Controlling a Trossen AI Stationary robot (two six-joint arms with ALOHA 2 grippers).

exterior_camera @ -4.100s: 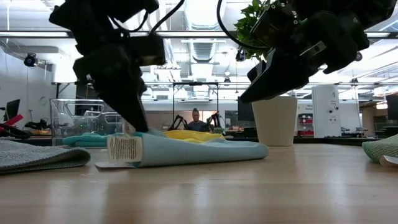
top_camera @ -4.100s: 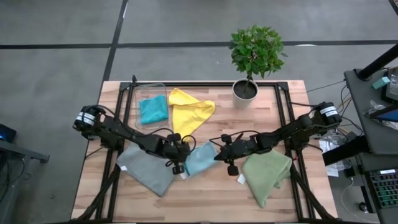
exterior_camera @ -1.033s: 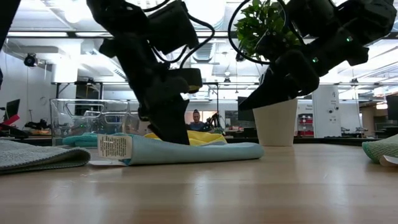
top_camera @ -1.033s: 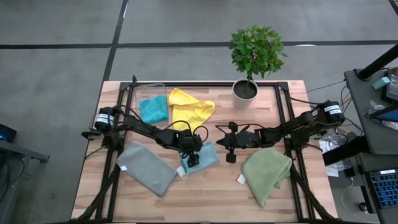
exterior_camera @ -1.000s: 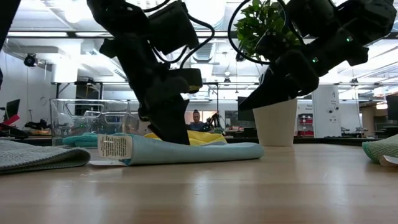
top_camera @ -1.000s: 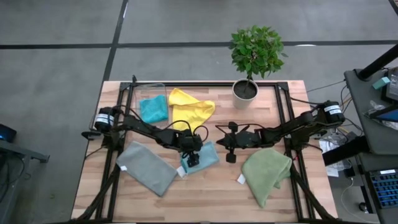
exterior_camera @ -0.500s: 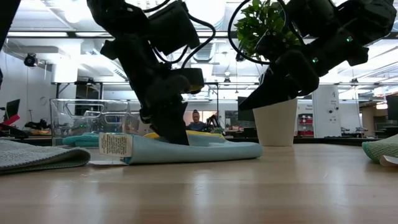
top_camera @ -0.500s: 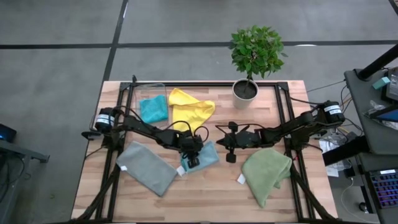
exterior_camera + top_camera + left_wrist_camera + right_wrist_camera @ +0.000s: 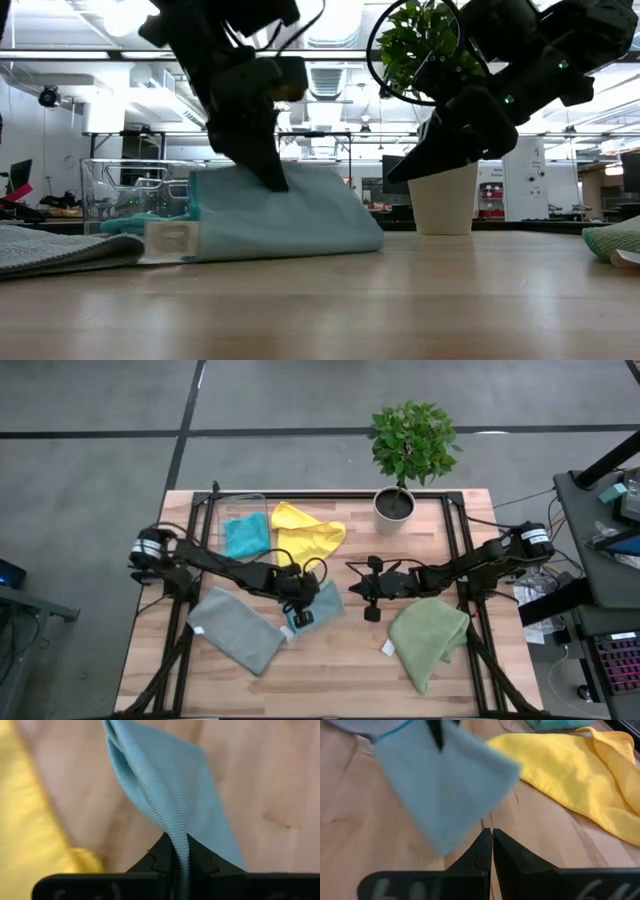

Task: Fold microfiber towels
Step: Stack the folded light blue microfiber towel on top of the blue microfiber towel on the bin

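The light blue towel point(image 9: 285, 215) stands up from the table like a tent, with my left gripper point(image 9: 270, 178) shut on its top. Its bottom edge, with the white tag point(image 9: 168, 240), lies on the wood. In the high view this gripper point(image 9: 297, 611) is at the table's middle, over the towel point(image 9: 326, 600). My right gripper point(image 9: 367, 598) hangs shut just right of it, holding nothing. The grey towel point(image 9: 236, 630) lies near left and the olive green towel point(image 9: 430, 642) near right. The yellow towel point(image 9: 305, 536) lies at the back, and the teal towel point(image 9: 245, 535) sits in the clear bin. My left gripper pinches a raised ridge of the light blue towel point(image 9: 181, 851) between its two fingers point(image 9: 161, 856). The fingers slant down from above. The cloth falls away below them, spread wide, and its lower edge point(image 9: 290, 254) rests on the table. How many layers are in the pinch I cannot tell.
A potted plant point(image 9: 397, 500) stands at the back right. The clear bin point(image 9: 240, 510) is at the back left. Bare wood point(image 9: 330, 670) lies along the near edge between the grey and olive green towels.
My left gripper has shut on the light blue towel and risen, drifting toward the table's left. The pinched part of the towel has lifted into a tent. Its tagged lower edge has stayed on the table and slid a little left.
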